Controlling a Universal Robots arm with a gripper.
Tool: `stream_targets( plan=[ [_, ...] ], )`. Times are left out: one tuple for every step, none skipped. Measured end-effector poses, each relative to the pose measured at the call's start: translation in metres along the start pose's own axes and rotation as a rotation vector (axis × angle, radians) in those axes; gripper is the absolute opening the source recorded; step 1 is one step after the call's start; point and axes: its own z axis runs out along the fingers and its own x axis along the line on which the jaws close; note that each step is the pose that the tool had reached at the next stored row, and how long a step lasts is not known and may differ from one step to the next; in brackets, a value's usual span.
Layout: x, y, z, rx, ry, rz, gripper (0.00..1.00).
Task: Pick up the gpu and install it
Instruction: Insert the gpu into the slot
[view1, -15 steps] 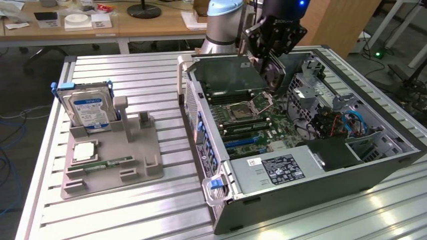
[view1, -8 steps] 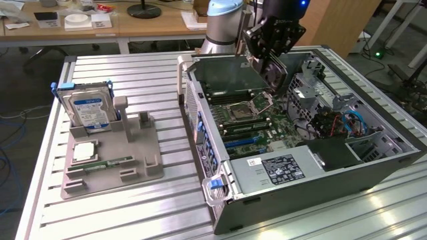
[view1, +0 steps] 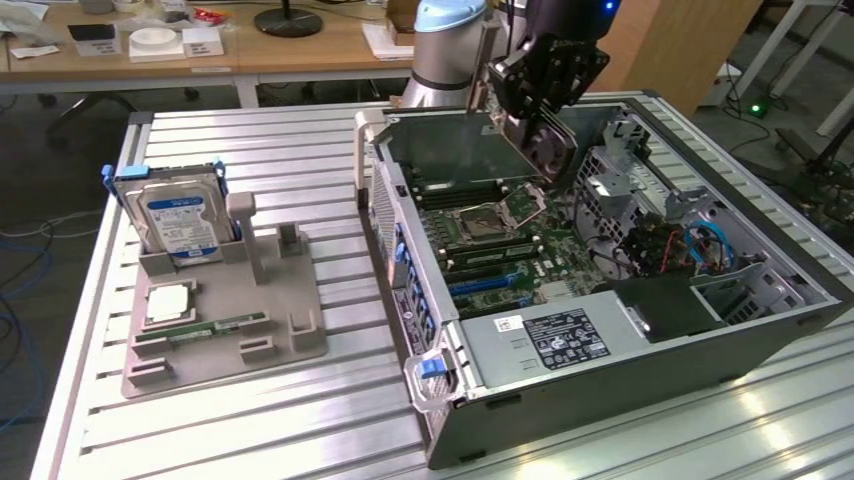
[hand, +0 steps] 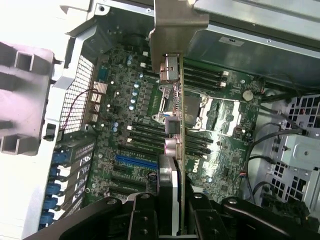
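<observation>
The gripper (view1: 541, 95) is clamped on the gpu (view1: 551, 150). In the wrist view its dark fingers (hand: 142, 215) sit on either side of the card's thin edge, and the gripper (hand: 172, 212) holds it near the middle of its length. The gpu (hand: 172, 120) hangs clear of everything, lifted over the far part of the open computer case (view1: 400, 215). It is above the motherboard (view1: 501, 250) and close to the CPU socket (view1: 487, 218).

The card's long axis runs roughly level above the board. Its pale metal bracket (hand: 175, 22) is at one end.

The relation that matters is card to slot. The blue expansion slot (hand: 135, 162) and the dark slots beside it lie off to one side of the card, not under it. In the exterior view they are nearer than the card, toward the power supply (view1: 547, 335).

The card's contact edge cannot be made out, and the card covers the strip of board directly beneath it.

On the exterior view's left, well apart from the case, the hard drive (view1: 180, 215) stands upright in a grey parts holder (view1: 267, 340) on the slatted table (view1: 267, 150).
</observation>
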Motion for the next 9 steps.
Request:
stream_targets(
  plan=[
    [0.0000,-0.0001,0.0000,-0.0001,0.0003,-0.008,0.28],
    [0.0000,-0.0002,0.0000,-0.0002,0.0006,-0.016,0.28],
    [0.0001,-0.0003,0.0000,-0.0003,0.0008,-0.023,0.28],
    [0.0001,-0.0005,0.0000,-0.0003,0.0011,-0.030,0.28],
    [0.0002,-0.0007,0.0000,-0.0004,0.0014,-0.036,0.28],
    [0.0002,-0.0009,-0.0001,-0.0004,0.0016,-0.043,0.28],
    [0.0002,-0.0010,0.0000,-0.0006,0.0018,-0.049,0.28],
    [0.0002,-0.0012,-0.0001,-0.0006,0.0021,-0.056,0.28],
    [0.0003,-0.0014,-0.0001,-0.0007,0.0023,-0.061,0.28]
  ],
)
